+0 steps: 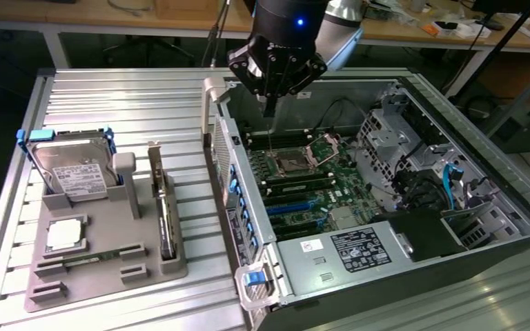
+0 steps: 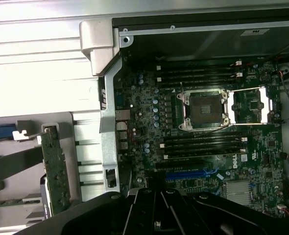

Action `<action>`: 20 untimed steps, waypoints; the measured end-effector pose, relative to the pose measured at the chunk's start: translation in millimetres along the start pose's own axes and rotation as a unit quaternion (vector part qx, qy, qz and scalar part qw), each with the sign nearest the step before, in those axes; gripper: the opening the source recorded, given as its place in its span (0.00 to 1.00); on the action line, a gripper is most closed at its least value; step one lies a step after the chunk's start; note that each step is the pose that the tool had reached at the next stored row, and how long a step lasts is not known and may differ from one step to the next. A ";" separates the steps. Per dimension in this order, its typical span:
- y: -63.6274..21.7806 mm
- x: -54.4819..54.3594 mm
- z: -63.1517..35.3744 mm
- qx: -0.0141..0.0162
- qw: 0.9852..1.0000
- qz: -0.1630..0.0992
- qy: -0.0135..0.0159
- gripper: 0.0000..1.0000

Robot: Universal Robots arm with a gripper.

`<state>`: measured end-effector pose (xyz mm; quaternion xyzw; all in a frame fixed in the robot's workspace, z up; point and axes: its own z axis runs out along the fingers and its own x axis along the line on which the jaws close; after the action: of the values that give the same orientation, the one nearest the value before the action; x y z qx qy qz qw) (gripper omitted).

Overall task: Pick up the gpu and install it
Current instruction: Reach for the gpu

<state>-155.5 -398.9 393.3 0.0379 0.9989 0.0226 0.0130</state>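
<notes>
While the gpu point(image 1: 163, 214) stands on its long edge in a slot of the grey holder point(image 1: 108, 276) on the slatted metal table point(image 1: 127, 103), the gripper point(image 1: 268, 109) hangs over the open computer case point(image 1: 232, 179). It is well apart from the card. Its fingers are pressed together into one thin point and carry nothing.

In the exterior view the gpu sits at about seven o'clock from the fingertips, outside the case and just beyond its rear wall. The motherboard point(image 1: 302, 186) lies beneath the gripper, with the empty processor socket point(image 1: 288, 164) near six o'clock from the tip. The tip seems to hover above the board without touching it, though the angle makes that hard to judge.

On the holder, a hard drive point(image 1: 74, 172) in a blue bracket stands at about ten o'clock from the gpu, and a square processor chip point(image 1: 65, 234) lies at about nine o'clock.

In the wrist view the dark gripper point(image 2: 159, 200) looks down on the motherboard point(image 2: 144, 117) and socket point(image 2: 205, 110). The gpu point(image 2: 56, 171) shows its board side beyond the case wall.
</notes>
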 end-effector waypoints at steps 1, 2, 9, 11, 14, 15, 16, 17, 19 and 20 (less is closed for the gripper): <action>0.0 0.4 0.0 0.000 1.000 0.000 0.000 0.11; -0.1 0.9 0.0 0.000 1.000 0.000 0.000 0.11; -0.4 5.8 -0.1 0.000 1.000 0.000 0.000 0.11; -0.6 7.3 -0.2 0.000 1.000 0.000 0.000 0.11; -0.7 9.2 -0.2 0.000 1.000 0.000 0.000 0.11; -0.7 9.8 -0.2 0.000 1.000 0.000 0.000 0.11; -0.8 10.5 -0.3 0.000 1.000 0.000 0.000 0.11; -0.8 11.3 -0.3 0.000 1.000 0.000 0.000 0.11; -0.9 12.2 -0.3 0.000 1.000 0.000 0.000 0.11; -1.0 12.7 -0.4 0.000 1.000 0.000 0.000 0.11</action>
<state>-168.2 -398.9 393.3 0.0379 0.9989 0.0226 0.0130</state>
